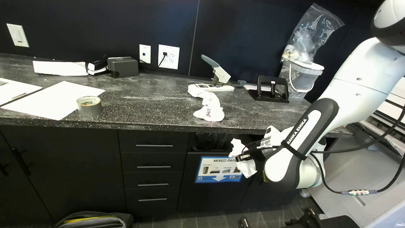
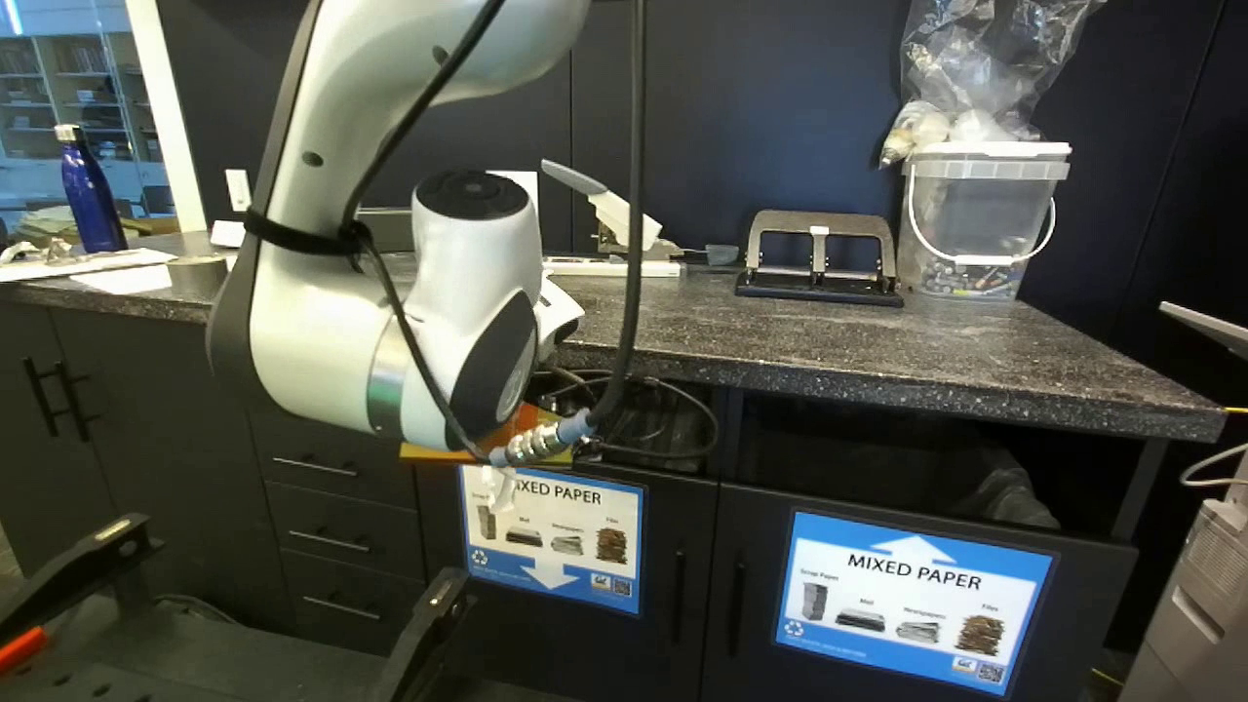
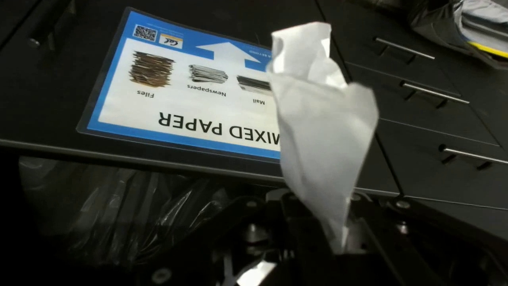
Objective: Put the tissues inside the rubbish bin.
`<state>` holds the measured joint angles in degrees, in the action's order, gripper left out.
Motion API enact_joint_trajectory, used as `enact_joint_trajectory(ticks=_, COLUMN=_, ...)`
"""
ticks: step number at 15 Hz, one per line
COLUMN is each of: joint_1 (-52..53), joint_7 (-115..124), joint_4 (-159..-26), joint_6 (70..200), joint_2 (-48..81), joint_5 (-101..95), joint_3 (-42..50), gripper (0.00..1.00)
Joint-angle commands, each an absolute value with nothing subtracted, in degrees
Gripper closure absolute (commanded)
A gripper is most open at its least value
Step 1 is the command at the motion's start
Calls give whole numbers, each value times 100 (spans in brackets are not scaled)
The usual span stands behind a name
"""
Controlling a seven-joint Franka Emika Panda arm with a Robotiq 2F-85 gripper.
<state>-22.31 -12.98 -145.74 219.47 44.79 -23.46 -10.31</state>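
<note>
- The tissue (image 1: pixel 248 167) hangs in front of the rubbish bin (image 3: pixel 131 161), outside its slot as far as the pictures show; how near the lip it is, I cannot tell.
- The tool (image 1: pixel 243 157) is almost fully closed, pinching the tissue around its middle (or thereabouts), with loose ends sticking out beyond.
- Letting go here would probably drop it down the outside of the bin, because it seems to be forward of the lip.
- Going in low, the floppy ends could catch on that lip and be dragged from the pinch.
- A thick dark cable (image 2: pixel 636 210) drapes before the bin in an exterior view and might snag on its edge.
- Inside the bin shows a clear, crinkled liner (image 3: pixel 151 214); whether anything lies in it is too dark to tell.
- Above the bin, other tissues (image 1: pixel 211 99) lie in a short crooked row on the tabletop (image 1: pixel 152 110), so I judge the job unfinished.
- To the bin's right in an exterior view, a second slot (image 2: pixel 877 507) bears a similar sign (image 2: pixel 916 600) (easy to mix up); something greyish (image 2: pixel 1014 492) bulges inside.
- Above and right of the bin there, a lidded translucent pail (image 2: pixel 975 210) holds small mixed bits (image 2: pixel 970 278) I cannot name; the plastic bag (image 2: pixel 975 68) on its lid contains pale lumps (image 2: pixel 980 127).
</note>
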Motion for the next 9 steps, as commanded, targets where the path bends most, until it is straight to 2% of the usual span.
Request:
enact_joint_trajectory(ticks=1, joint_1=-2039, joint_7=-887, joint_4=-13918, joint_6=22665, joint_2=5242, joint_5=-2607, joint_3=-806, gripper=87)
enact_joint_trajectory(ticks=9, joint_1=-1572, joint_7=-596, joint_4=-12657, joint_6=23522, joint_2=6230, joint_5=-2456, joint_3=-564, gripper=87)
